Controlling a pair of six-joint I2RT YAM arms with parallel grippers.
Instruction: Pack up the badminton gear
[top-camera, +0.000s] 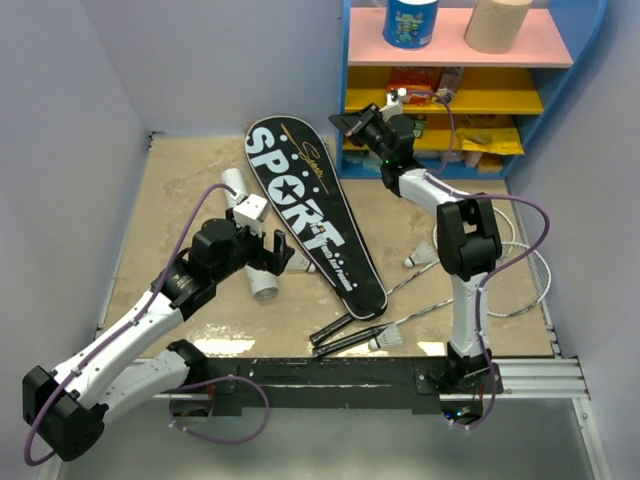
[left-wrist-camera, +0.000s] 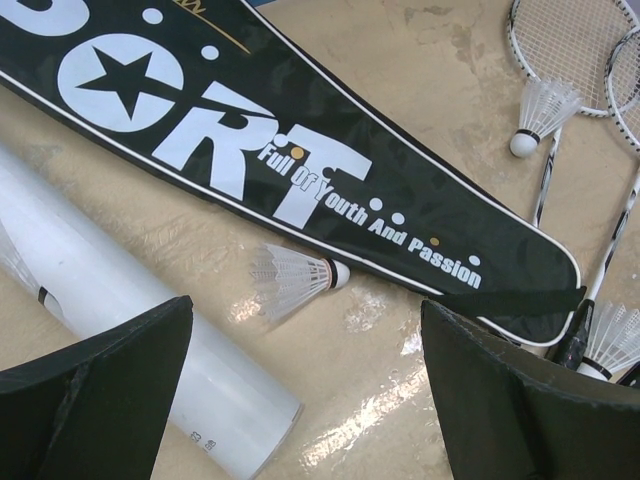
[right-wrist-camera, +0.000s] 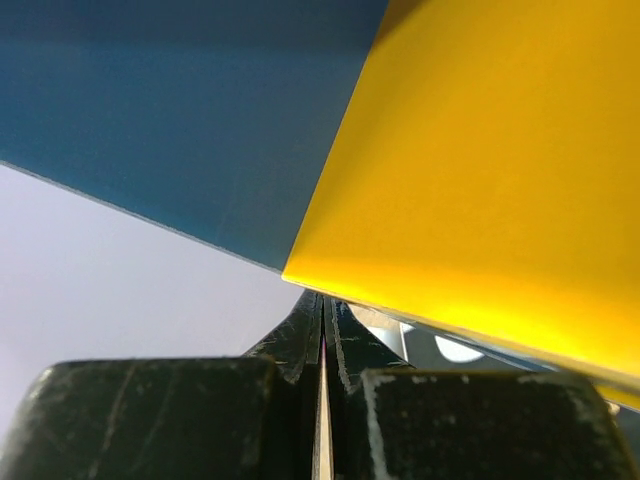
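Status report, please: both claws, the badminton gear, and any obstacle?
Left claw open, over a shuttlecock between white tube and bag. Right claw shut, up at the blue shelf, nothing seen in it. Rackets lie outside the bag. Obstacles near that shuttlecock: the tube and the bag.

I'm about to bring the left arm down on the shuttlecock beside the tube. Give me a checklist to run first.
1. Left gripper jaws open: ok.
2. Shuttlecock lying on its side between them in the wrist view: ok.
3. Its cork clear of the bag edge: cannot tell.
4. Tube out of the descent path: not ok, it runs under one jaw.
5. Right gripper shut, up by the shelf: ok; whether it pinches anything: cannot tell.
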